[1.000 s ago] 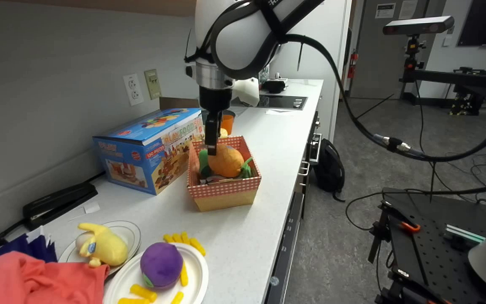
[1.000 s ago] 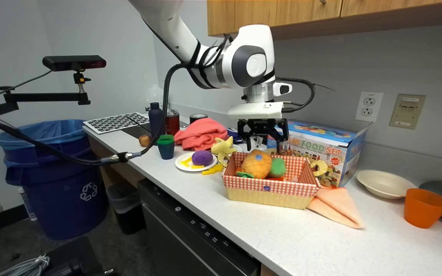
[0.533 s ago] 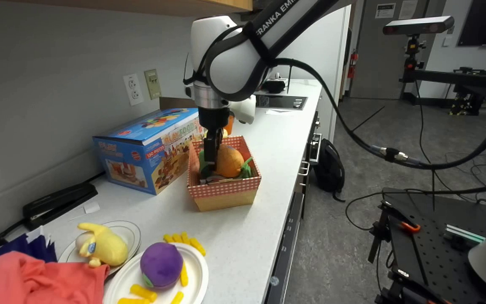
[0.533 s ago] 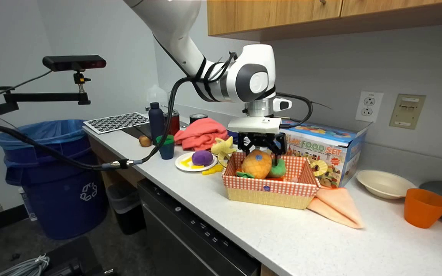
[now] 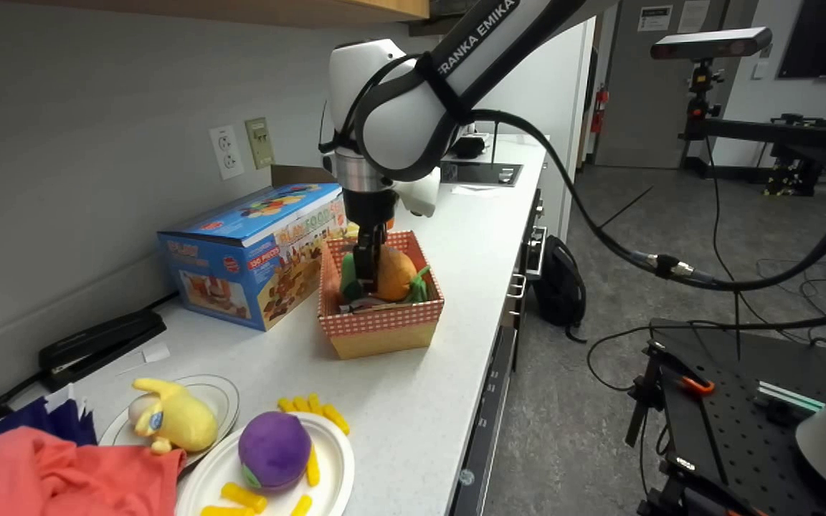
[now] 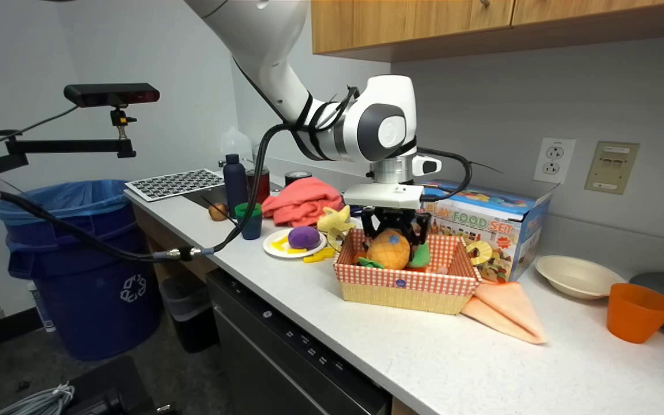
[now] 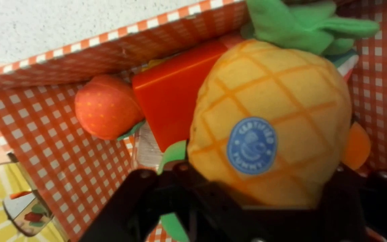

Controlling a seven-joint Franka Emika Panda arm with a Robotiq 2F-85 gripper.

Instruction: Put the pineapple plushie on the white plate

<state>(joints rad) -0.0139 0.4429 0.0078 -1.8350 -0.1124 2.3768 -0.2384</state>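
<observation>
Two fingers (image 5: pixel 366 271) sink astride pineapple plushie (image 7: pixel 270 124), nudging it in basket (image 6: pixel 401 300) — pickup seems near; cannot tell whether tool (image 7: pixel 262 169) grips.

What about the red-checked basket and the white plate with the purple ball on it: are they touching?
Apart. An exterior view shows it plainly: a stretch of countertop separates the basket from the white plate.

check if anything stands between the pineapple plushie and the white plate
Yes: the pineapple plushie sits inside the basket, so the basket's plate-side wall stands in between. The white plate is also partly taken up by the purple ball and yellow sticks, and more sticks lie by its basket-side edge.
</observation>
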